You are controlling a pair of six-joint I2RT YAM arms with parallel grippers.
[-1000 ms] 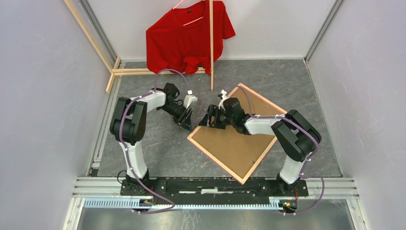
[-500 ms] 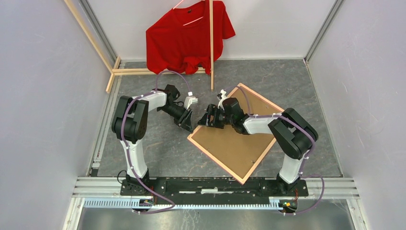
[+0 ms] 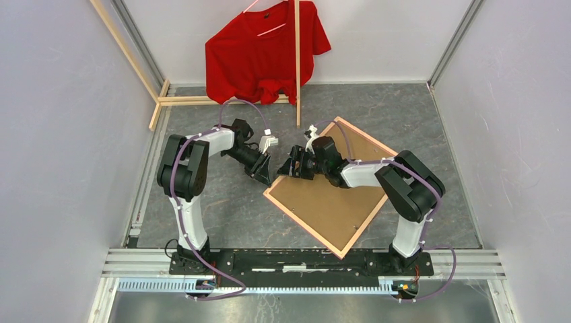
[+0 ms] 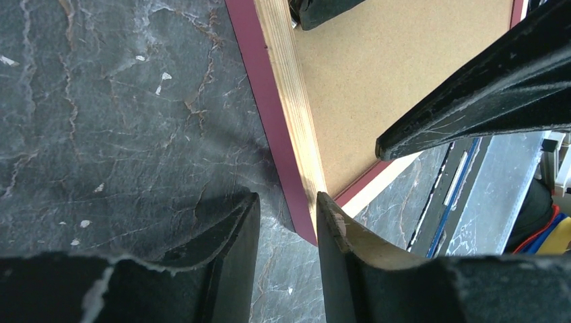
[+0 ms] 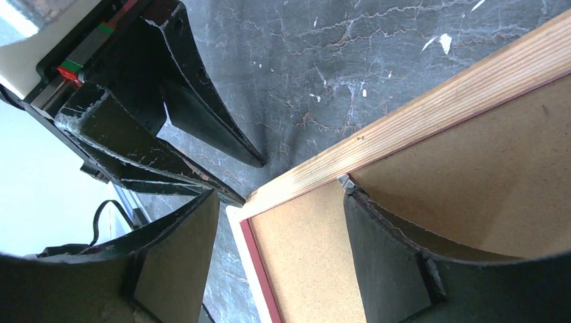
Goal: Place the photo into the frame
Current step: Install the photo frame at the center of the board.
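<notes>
- The frame (image 3: 303, 226) lies back-up on the worktop (image 3: 222, 202), its pale wood side showing, turned like a diamond. The brown backing board (image 3: 337, 195) sits inside it.
- The photo shows in none of the 3 views. It may lie hidden under the board, but I cannot tell.
- Since 1 second ago the right arm has crept slightly towards the frame's left corner. The left arm has barely shifted, though its jaws have drawn closer together.
- The left gripper (image 4: 286, 202) now has narrow jaws that are not pressed together. The frame's corner pokes into the gap, 1 jaw touches the wood edge, and bare worktop shows beside the other.
- The right gripper (image 5: 279, 194) has its jaws spread wide across the edge by the same corner. 1 jaw is over the board beside a small metal tab (image 5: 345, 182), the other outside the frame.
- Both arms are converging on this corner, probably to steady the frame and work the tab or board. Nothing looks pinched yet, so the task seems unfinished.
</notes>
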